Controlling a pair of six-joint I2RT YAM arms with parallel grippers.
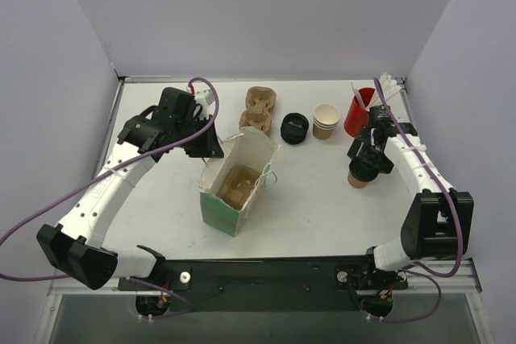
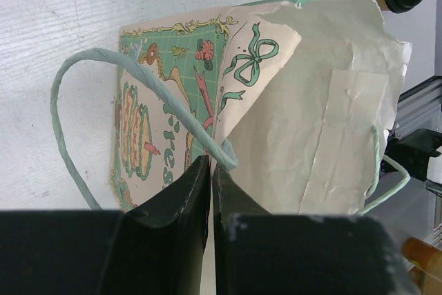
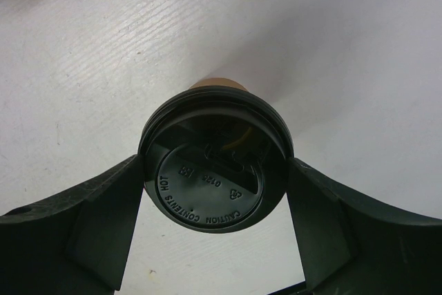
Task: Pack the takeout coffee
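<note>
Over on the white table (image 1: pixel 322 215), at about three o'clock in the top view, the takeout coffee, a small brown kraft-paper cup with a round black plastic lid (image 1: pixel 357 180), stands upright on the surface. My right gripper (image 3: pixel 215 177) is down over it, one finger either side of the lid, pads right at the rim. Whether they are pressing or only flanking it, I cannot tell. At twelve o'clock from the coffee there is a red cup (image 1: pixel 357 112) holding white sticks (image 1: pixel 387 86), and at eleven o'clock a stack of lidless tan paper cups (image 1: pixel 326 121). At nine o'clock, mid-table, the green printed paper bag (image 1: pixel 230 213) stands open and leaning, with a brown moulded-pulp cup carrier (image 1: pixel 239 183) sitting inside. My left gripper (image 2: pixel 210 164) is at the bag's ten o'clock corner, fingers drawn almost together and pinching the bag's rim where the twisted green paper handle (image 2: pixel 138 81) meets it. Behind the bag, at twelve o'clock, lies a second pulp carrier (image 1: pixel 260 109) with a black round lid (image 1: pixel 295 128) just beside it.
</note>
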